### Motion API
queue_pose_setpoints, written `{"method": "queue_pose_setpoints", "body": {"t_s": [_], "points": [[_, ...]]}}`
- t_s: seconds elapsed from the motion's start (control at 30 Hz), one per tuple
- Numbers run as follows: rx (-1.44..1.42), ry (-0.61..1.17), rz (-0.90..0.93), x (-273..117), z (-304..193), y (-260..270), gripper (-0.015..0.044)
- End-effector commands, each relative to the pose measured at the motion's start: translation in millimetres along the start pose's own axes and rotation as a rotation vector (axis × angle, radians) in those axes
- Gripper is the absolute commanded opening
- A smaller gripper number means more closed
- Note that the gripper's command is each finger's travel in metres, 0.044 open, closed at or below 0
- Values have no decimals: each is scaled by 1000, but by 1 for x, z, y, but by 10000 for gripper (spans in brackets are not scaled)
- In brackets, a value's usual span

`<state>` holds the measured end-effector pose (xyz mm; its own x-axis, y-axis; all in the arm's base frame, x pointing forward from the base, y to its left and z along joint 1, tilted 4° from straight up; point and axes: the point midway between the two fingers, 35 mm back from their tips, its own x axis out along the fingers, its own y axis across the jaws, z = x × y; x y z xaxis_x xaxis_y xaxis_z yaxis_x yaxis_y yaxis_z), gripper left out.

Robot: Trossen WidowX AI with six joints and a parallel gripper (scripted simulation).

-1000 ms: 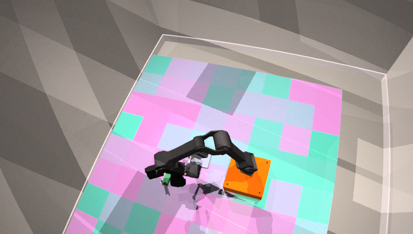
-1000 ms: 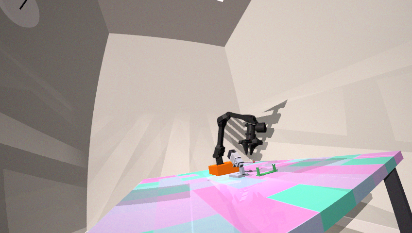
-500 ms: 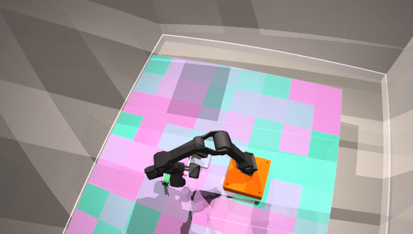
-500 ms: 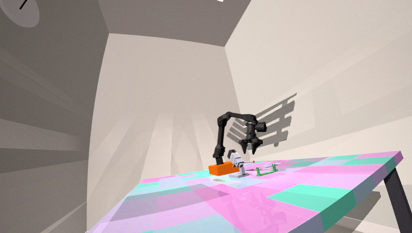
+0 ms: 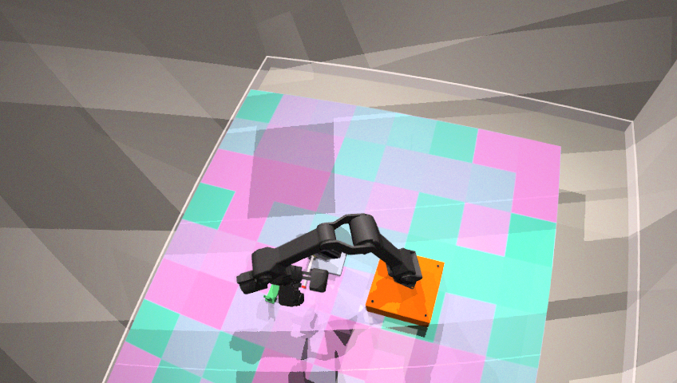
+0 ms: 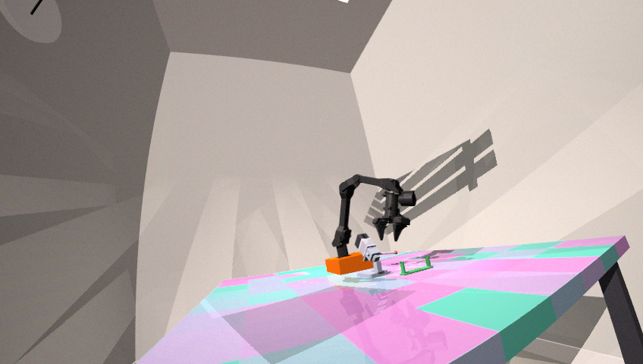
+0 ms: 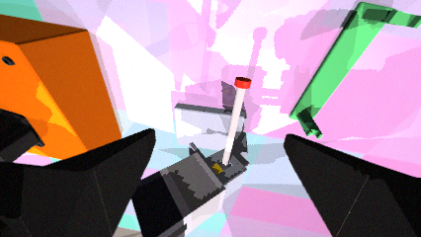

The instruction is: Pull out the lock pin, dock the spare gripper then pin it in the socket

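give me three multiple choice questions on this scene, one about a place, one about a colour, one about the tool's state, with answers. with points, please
1. Where is the green bracket's place?
A) on top of the orange block
B) on the patchwork table
C) between the tool's fingers

2. What colour is the pin's end cap?
A) blue
B) yellow
C) red

3. How does the tool stand?
A) open, holding nothing
B) shut on the pin
C) shut, holding nothing

1 B: the green bracket [image 5: 271, 297] [image 6: 416, 269] [image 7: 341, 64] rests on the patchwork table [image 5: 427, 166] [image 6: 473, 306].
2 C: the pin [image 6: 387, 253] [image 7: 233, 125] ends in a red cap [image 6: 395, 252] [image 7: 242, 83].
3 A: the fingers of the tool [image 6: 389, 239] [image 7: 220, 137] stand wide apart, nothing between them.
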<state>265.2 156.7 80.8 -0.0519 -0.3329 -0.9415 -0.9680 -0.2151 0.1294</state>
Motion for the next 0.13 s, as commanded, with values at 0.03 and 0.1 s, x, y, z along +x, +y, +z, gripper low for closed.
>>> {"method": "queue_pose_setpoints", "body": {"t_s": [0.03, 0.1], "points": [[-2, -1, -1, 0, 0, 0, 440], [-2, -1, -1, 0, 0, 0, 440]]}}
